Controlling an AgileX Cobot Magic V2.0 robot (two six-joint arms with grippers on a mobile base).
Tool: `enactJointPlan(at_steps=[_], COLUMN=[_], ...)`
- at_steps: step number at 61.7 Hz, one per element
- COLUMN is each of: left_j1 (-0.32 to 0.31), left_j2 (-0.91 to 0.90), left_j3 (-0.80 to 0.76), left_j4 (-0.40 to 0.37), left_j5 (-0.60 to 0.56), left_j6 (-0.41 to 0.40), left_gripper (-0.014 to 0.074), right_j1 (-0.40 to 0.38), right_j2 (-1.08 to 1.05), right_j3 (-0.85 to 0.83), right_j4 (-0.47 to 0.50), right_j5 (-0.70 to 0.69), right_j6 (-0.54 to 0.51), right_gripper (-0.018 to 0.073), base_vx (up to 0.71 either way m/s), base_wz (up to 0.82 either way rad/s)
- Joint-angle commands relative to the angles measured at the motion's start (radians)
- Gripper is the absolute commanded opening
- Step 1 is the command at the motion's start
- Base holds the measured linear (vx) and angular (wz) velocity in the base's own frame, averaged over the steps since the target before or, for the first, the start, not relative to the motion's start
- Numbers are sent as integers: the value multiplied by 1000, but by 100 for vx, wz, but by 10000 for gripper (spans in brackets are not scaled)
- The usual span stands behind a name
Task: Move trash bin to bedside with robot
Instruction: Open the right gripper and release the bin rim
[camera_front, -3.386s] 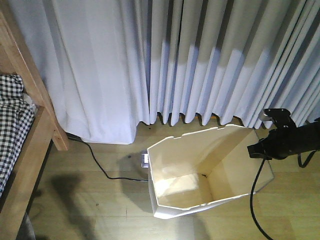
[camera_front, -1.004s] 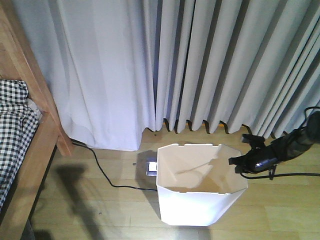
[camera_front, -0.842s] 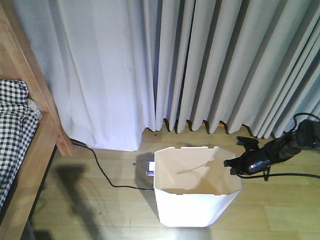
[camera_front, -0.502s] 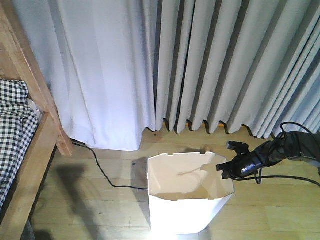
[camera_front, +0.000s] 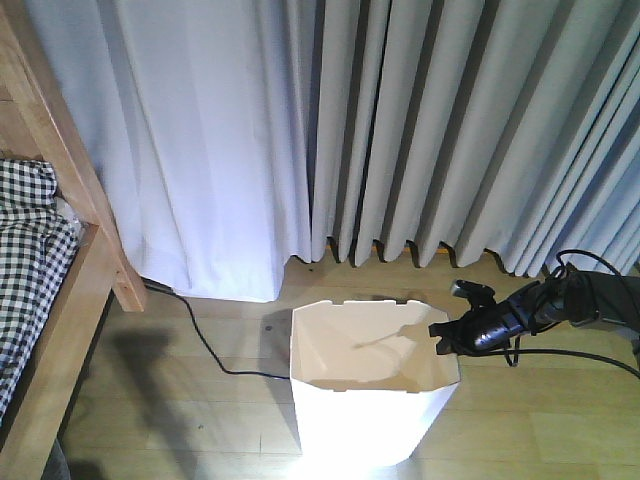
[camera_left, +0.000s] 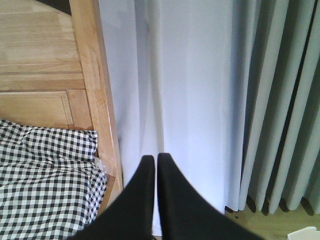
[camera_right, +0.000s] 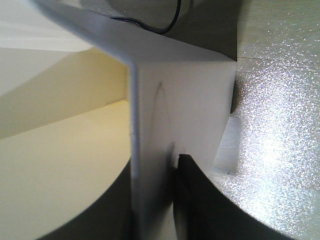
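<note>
The white trash bin (camera_front: 370, 420) stands upright on the wooden floor in front of the curtains, its cream inside showing. My right gripper (camera_front: 441, 340) reaches in from the right and is shut on the bin's right rim. In the right wrist view the thin bin wall (camera_right: 150, 125) runs between the jaws, with one black finger (camera_right: 192, 190) outside it. The bedside is at the left: a wooden bed frame (camera_front: 75, 300) with checked bedding (camera_front: 25, 270). My left gripper (camera_left: 152, 161) is shut on nothing, in the air near the bed frame (camera_left: 95, 75).
Grey-white curtains (camera_front: 330, 130) hang to the floor behind the bin. A loose black floor cable (camera_front: 205, 345) runs from under the curtain toward the bin. The right arm's cables (camera_front: 585, 350) trail over the floor at the right. Bare floor lies between bed and bin.
The bin, tilted earlier, now stands upright and has slid left toward the bed. The right arm moved left with it, still holding the rim.
</note>
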Motion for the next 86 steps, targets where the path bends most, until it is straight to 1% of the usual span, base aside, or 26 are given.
enactJointPlan(at_steps=[1, 9, 21, 27, 36, 42, 44, 47, 51, 57, 66, 70, 76, 81, 86], left_j1=[0, 0, 0, 0, 0, 0, 0, 0, 0, 0, 0, 0, 0, 0, 0], left_j2=[-14, -14, -14, -14, -14, -14, -14, -14, -14, -14, -14, -14, -14, -14, -14], left_j3=[19, 19, 19, 19, 19, 19, 19, 19, 19, 19, 19, 19, 19, 19, 19], left_j4=[-4, -4, -4, -4, -4, -4, -4, -4, -4, -4, -4, -4, -4, -4, -4], left_j5=[-71, -71, -71, -71, -71, -71, -71, -71, -71, -71, -71, -71, -71, -71, -71], left_j6=[0, 0, 0, 0, 0, 0, 0, 0, 0, 0, 0, 0, 0, 0, 0], left_gripper=[-6, -6, -6, -6, -6, -6, -6, -6, -6, -6, -6, -6, -6, -6, -6], right_j1=[-5, -5, -5, -5, -5, -5, -5, -8, -12, -17, -4, 3, 8, 15, 17], right_j2=[-58, -58, -58, -58, -58, -58, -58, -66, -82, -127, -239, -299, -399, -494, -589], right_j3=[-15, -15, -15, -15, -15, -15, -14, -16, -12, 3, 140, 227, 387, 511, 619], right_j4=[14, 14, 10, 9, 9, 15, 27, 4, 22, 9, 29, 33, 68, 87, 96], right_j5=[66, 81, 94, 76, 18, 23, 42, 71, 47, 41, -28, -92, -211, -287, -308], right_j6=[-3, -3, -3, -9, -26, -26, -11, -12, -1, -12, -68, -71, -77, -135, -199], right_gripper=[185, 265, 411, 473, 480, 476, 476, 476, 476, 476, 476, 476, 476, 476, 476], base_vx=[0, 0, 0, 0, 0, 0, 0, 0, 0, 0, 0, 0, 0, 0, 0], base_wz=[0, 0, 0, 0, 0, 0, 0, 0, 0, 0, 0, 0, 0, 0, 0])
